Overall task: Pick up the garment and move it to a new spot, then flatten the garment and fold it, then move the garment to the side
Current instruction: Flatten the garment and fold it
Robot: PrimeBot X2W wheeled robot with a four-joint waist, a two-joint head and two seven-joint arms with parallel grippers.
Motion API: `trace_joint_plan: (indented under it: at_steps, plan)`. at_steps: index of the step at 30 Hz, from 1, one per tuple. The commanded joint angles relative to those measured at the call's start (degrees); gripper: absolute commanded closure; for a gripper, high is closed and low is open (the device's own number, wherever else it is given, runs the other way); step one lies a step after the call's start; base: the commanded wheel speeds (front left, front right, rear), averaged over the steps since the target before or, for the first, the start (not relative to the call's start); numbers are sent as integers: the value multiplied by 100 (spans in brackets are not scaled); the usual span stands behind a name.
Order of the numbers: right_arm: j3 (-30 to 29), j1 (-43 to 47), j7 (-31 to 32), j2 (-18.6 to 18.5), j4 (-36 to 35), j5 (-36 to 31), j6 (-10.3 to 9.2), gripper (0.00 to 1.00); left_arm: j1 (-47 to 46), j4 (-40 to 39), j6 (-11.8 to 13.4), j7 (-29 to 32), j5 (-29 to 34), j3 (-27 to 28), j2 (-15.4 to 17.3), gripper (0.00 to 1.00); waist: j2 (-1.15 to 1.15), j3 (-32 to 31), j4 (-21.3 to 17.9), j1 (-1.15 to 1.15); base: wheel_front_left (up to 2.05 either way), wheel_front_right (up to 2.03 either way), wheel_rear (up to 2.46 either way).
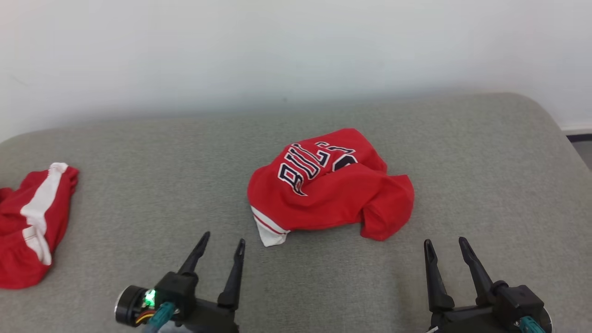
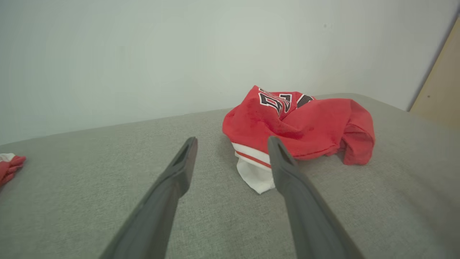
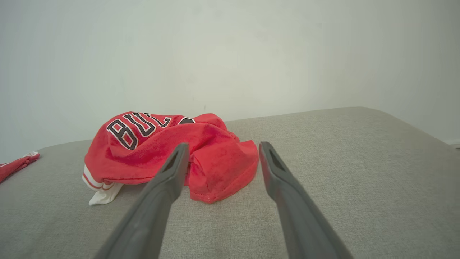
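Leaving bare grey cushion (image 1: 152, 175) open between the crumpled red jersey (image 1: 330, 185) in the middle and the red shorts (image 1: 32, 222) at far left — also along the jersey's right, out to the rounded edge. Closing off the back with the white wall (image 1: 277, 46). Showing only a narrow strip between hem and left gripper (image 1: 223, 237).

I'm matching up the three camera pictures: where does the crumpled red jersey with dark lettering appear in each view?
Head view: crumpled red jersey near the centre.
Left wrist view: jersey right of centre.
Right wrist view: jersey left of centre.
Shared landmark: the red garment with white stripe at the left edge of each picture.
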Motion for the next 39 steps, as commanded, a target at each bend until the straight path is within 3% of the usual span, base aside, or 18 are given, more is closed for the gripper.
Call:
trace_joint_plan:
  at_steps: [1, 7, 19, 26, 30, 32, 39]
  plan:
    - [17, -56, -3, 14, -21, -42, -13, 0, -152, 118, -24, -19, 78, -59, -39, 0, 0, 142, -229, 1, 0, 0, 0]
    - [-66, -152, -3, 16, -54, -14, -13, 0, -630, 649, -97, -19, 92, -241, -117, 0, 0, 393, -586, 1, 0, 0, 0]
    - [44, -330, -3, 16, -18, 152, -13, 0, -2088, 2096, -174, 216, 102, -346, 234, 0, 0, 712, -942, 1, 0, 0, 0]
    - [71, -396, -3, 17, 17, 222, -13, 0, -2574, 3058, -201, 996, -170, -541, 285, 0, 0, 811, -1043, 1, 0, 0, 0]
    - [98, -408, -3, 15, 38, 267, -13, 0, -2724, 3345, -209, 1658, -697, -882, 157, 0, 0, 829, -1072, 1, 0, 0, 0]
    - [114, -414, -3, 16, 42, 270, -13, 0, -2752, 3314, -210, 1712, -921, -1036, 160, 100, 0, 836, -1081, 1, 0, 0, 0]
    - [46, -376, -3, 16, 32, 218, -13, 0, -2933, 3272, -204, 1170, -1160, -1262, 308, 100, 0, 767, -1005, 1, 0, 0, 0]
